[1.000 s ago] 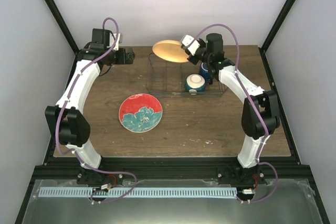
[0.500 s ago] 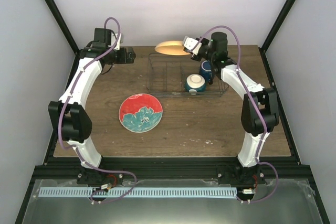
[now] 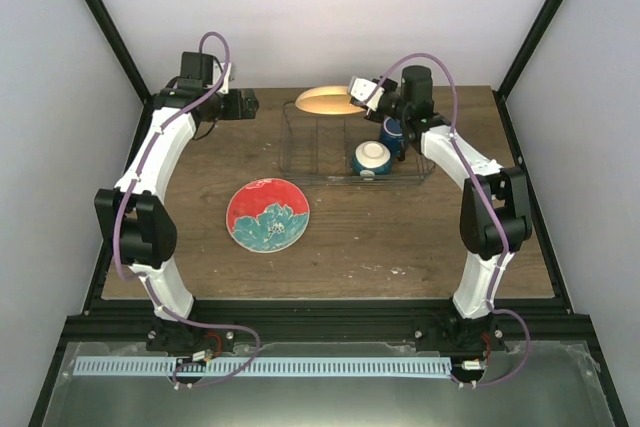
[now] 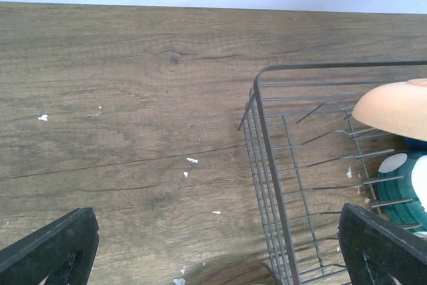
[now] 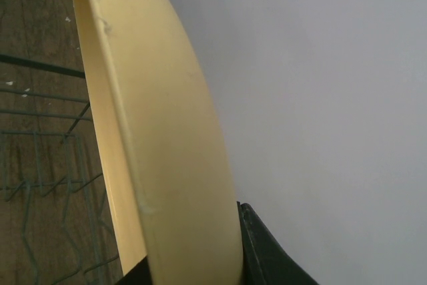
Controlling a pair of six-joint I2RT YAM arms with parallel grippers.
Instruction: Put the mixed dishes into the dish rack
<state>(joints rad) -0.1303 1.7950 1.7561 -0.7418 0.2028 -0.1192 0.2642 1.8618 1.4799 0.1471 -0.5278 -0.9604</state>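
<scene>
Two plates, one mug, one bowl and one dish rack [image 3: 296, 147] are on show, with two arms over the worktop [image 3: 400, 237]. The red-and-teal floral plate [image 3: 268, 214] lies flat on the worktop, in front of the rack and apart from it. The small teal bowl [image 3: 371, 158] sits in the rack's right half near the front wire, and the dark blue mug [image 3: 392, 133] stands just behind it. The orange-yellow plate [image 3: 328, 100] is off the worktop, held in the air over the rack's far rim towards its left end. The right jaws are clenched on that plate's edge: the right wrist view shows the rim running up out of the black fingers, with the rack wires below on the left. The left jaws are spread wide and grasp nothing; they hang over bare wood just left of the rack, whose left end wall fills the right of the left wrist view, and they touch nothing. Against a second ago, the orange-yellow plate shows a flatter, narrower oval from above and the right wrist has turned with it, while the left arm [image 3: 150, 162] has shifted only slightly. The floral plate, the bowl and the mug lie where they were.
</scene>
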